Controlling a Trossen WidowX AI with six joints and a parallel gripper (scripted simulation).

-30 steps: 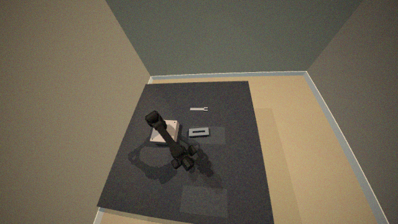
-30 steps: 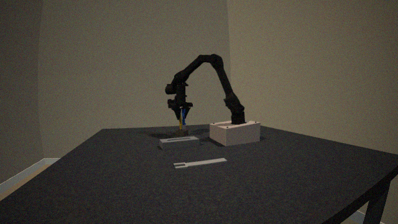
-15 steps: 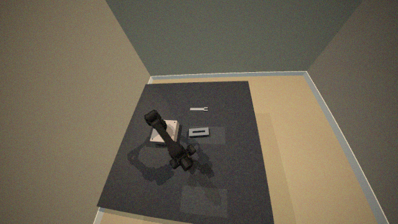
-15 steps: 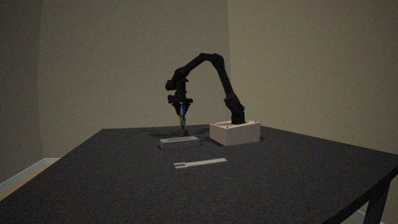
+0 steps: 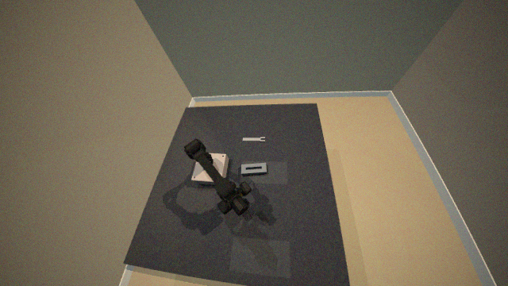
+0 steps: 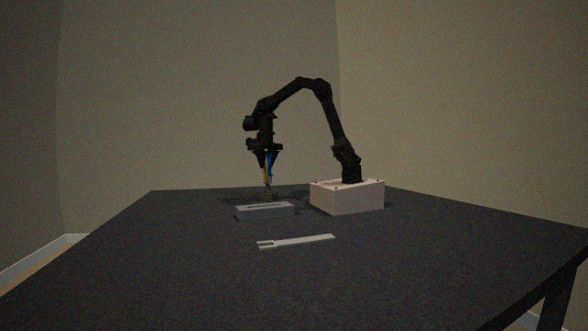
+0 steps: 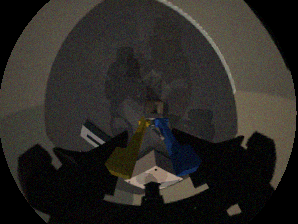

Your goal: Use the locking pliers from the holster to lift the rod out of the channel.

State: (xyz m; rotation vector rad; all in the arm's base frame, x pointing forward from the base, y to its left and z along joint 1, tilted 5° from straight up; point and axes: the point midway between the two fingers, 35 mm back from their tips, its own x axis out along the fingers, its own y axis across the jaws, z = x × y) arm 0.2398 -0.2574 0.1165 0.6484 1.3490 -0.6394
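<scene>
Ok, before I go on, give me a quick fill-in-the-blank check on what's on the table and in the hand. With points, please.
1. The pliers (image 6: pixel 269 166) (image 7: pixel 183 159) have one yellow handle and one ____ handle.
2. The hand (image 5: pixel 238 202) (image 6: pixel 266 165) (image 7: pixel 149 132) is directly ____ the small brown holster (image 6: pixel 269 196) (image 7: pixel 154 106).
3. Of the grey channel block (image 5: pixel 254 172) (image 6: pixel 266 212) (image 7: pixel 86 131) and the forked strip (image 5: pixel 251 139) (image 6: pixel 304 239), the one nearer the exterior camera is the ____.

Missing words: blue; above; forked strip.

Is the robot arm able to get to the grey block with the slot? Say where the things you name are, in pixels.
Probably yes: I see nothing tall between the end effector (image 5: pixel 236 197) (image 6: pixel 267 165) (image 7: pixel 150 134) and the grey block (image 5: pixel 245 169) (image 6: pixel 266 213) (image 7: pixel 85 132). The yellow handle (image 6: pixel 265 176) (image 7: pixel 125 161) and blue handle (image 6: pixel 269 159) (image 7: pixel 185 159) might get in its way, though.
</scene>
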